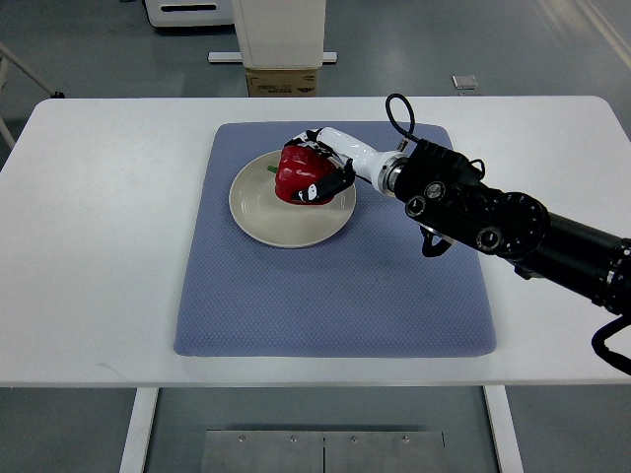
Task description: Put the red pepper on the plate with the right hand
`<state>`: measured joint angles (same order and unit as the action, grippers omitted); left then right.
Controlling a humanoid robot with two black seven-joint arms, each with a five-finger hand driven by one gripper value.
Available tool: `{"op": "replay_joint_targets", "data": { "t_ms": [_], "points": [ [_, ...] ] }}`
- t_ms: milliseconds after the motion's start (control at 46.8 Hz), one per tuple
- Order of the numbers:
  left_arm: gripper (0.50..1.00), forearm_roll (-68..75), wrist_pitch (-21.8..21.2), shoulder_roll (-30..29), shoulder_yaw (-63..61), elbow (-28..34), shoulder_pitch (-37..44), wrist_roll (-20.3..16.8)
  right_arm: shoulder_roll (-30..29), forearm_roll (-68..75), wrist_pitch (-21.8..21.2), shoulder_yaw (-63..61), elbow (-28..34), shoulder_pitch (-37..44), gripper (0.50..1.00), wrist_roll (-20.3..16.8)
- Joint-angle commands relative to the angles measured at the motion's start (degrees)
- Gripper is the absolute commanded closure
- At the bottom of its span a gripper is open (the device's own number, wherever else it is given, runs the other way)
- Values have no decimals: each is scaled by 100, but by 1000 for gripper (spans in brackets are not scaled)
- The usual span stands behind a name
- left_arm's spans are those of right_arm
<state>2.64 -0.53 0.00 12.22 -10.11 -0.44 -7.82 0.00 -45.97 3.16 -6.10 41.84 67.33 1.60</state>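
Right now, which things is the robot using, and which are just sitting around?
Using: the red pepper, the plate, the right hand wrapped around the pepper.
Just around: the blue mat, the white table, the cardboard box behind the table.

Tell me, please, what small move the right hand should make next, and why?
Probably open the fingers and let go. The right hand is wrapped around the red pepper, which already sits over the cream plate on the blue mat, apparently resting on it, so only release and retreat seem left.
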Motion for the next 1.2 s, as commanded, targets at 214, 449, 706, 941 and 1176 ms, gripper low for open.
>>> {"op": "replay_joint_targets", "data": {
  "t_ms": [214,449,706,941,1176],
  "points": [
    [500,0,0,0,0,0,0,0,0,114,-9,-5,35,44,500,34],
    [500,0,0,0,0,0,0,0,0,211,-9,-338,35,44,500,16],
    [500,0,0,0,0,0,0,0,0,650,-9,-699,35,-26,500,-1],
    [500,0,0,0,0,0,0,0,316,765,-61,-1595,26,-334,500,-45],
    [500,0,0,0,0,0,0,0,615,765,-70,-2536,35,-641,500,-256]
  ]
}}
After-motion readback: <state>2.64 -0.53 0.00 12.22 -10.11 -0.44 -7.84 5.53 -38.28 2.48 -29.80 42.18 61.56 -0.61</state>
